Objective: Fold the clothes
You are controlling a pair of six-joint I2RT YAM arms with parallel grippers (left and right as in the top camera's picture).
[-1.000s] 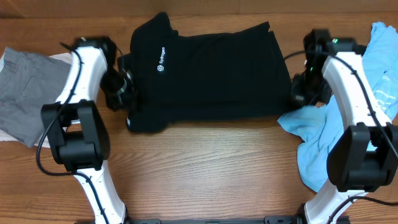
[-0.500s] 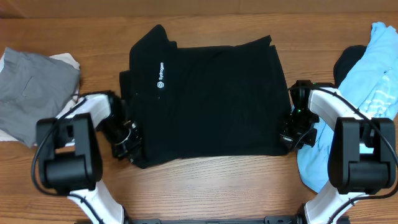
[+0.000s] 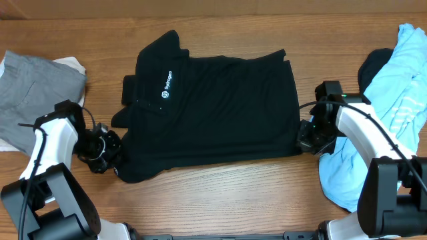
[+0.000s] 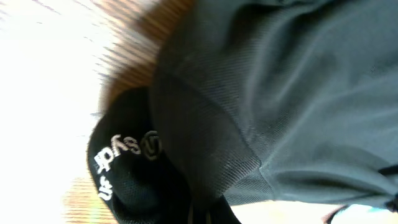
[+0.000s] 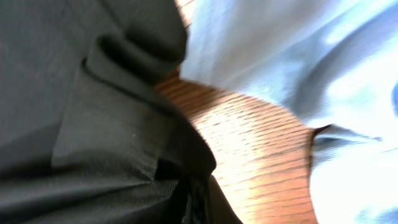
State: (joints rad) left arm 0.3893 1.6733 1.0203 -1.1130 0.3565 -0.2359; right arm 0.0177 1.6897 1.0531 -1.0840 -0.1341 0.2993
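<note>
Black T-shirt (image 3: 220, 107) pinched by left hand (image 3: 112, 159), right hand (image 3: 303, 143).

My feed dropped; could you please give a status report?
Left end effector and right end effector shut on black shirt, near corners. Shirt mostly flat. Blue garment close by on right.

Fabric of the black T-shirt (image 3: 220, 107) is pinched between the fingertips of the left gripper (image 3: 109, 159) and right gripper (image 3: 305, 142), with their jaws shut. The overhead view's edges cut off the light blue garment (image 3: 393, 100) and grey garment (image 3: 27, 100). The left wrist view's upper left is washed out
</note>
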